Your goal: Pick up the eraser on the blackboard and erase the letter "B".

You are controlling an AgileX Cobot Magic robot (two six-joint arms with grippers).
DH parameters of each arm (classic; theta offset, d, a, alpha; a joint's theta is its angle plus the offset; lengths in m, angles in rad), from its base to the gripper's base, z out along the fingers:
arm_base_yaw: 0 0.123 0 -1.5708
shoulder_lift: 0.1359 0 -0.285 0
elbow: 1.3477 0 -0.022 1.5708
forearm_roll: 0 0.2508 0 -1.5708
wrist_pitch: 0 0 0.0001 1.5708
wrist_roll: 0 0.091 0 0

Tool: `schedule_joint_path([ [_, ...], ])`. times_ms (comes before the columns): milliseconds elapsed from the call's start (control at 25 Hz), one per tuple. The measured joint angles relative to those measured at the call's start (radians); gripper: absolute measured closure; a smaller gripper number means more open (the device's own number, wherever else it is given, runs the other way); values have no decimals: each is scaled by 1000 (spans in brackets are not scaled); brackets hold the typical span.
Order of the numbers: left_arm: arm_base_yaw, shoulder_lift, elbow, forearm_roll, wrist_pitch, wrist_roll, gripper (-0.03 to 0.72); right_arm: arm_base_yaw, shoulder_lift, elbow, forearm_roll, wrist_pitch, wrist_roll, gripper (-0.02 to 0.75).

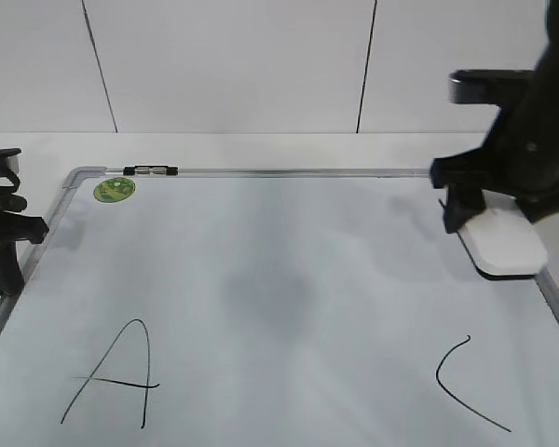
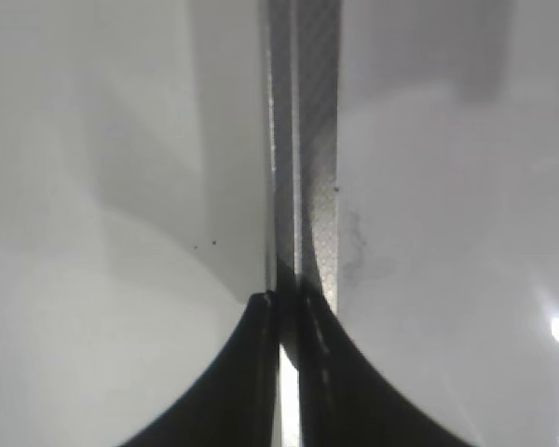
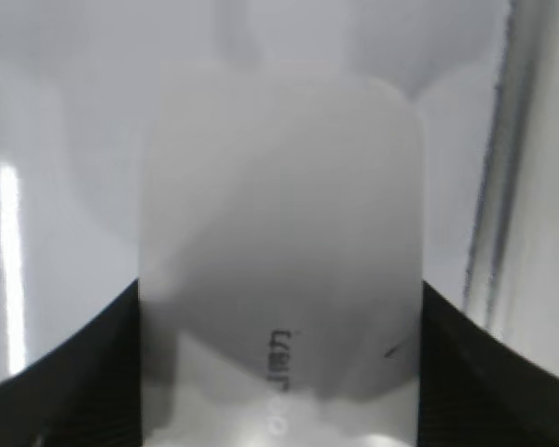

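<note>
**Right gripper holding the eraser at the board's right edge; letter B not visible**

- Blackboard (image 1: pixel 289 279): white dry-erase surface in a silver-grey metal frame, lying flat on the white table (image 1: pixel 261 149). A faint grey smudge (image 1: pixel 265 293) marks the middle of the surface.
- Eraser (image 1: pixel 508 244): white rounded block, held raised above the board close to its right frame rail, in the far right part. In the right wrist view it fills the centre (image 3: pixel 279 251), with small grey lettering on top.
- Right gripper (image 1: pixel 503 200): directly above the eraser. In the right wrist view its dark fingers (image 3: pixel 70 368) stand on either side of the block, spread to its width, holding it.
- Left gripper (image 1: pixel 5 233): at the board's left edge, away from the eraser. The left wrist view shows its fingers (image 2: pixel 224 382) drawn together, nothing between them, over the frame rail (image 2: pixel 307 168).
- Letter "A" (image 1: pixel 116 377): black, near left part of the board.
- Letter "C" (image 1: pixel 461 382): black, near right part.
- Green sticker (image 1: pixel 115 189): round, far left corner.
- Marker (image 1: pixel 149 170): black and silver, lying along the far rail beside the sticker.
</note>
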Motion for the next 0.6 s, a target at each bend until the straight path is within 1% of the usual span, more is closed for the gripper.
schedule_joint_path([
  [80, 0, 0, 0, 0, 0, 0, 671, -47, -48, 91, -2, -44, 2, 211],
  [160, 0, 0, 0, 0, 0, 0, 671, -76, -78, 135, -8, -65, 0, 211],
  [440, 0, 0, 0, -17, 6, 0, 671, -89, -79, 149, -10, -126, -35, 211],
  [600, 0, 0, 0, -21, 12, 0, 671, -116, -47, 149, -10, -153, -55, 211],
])
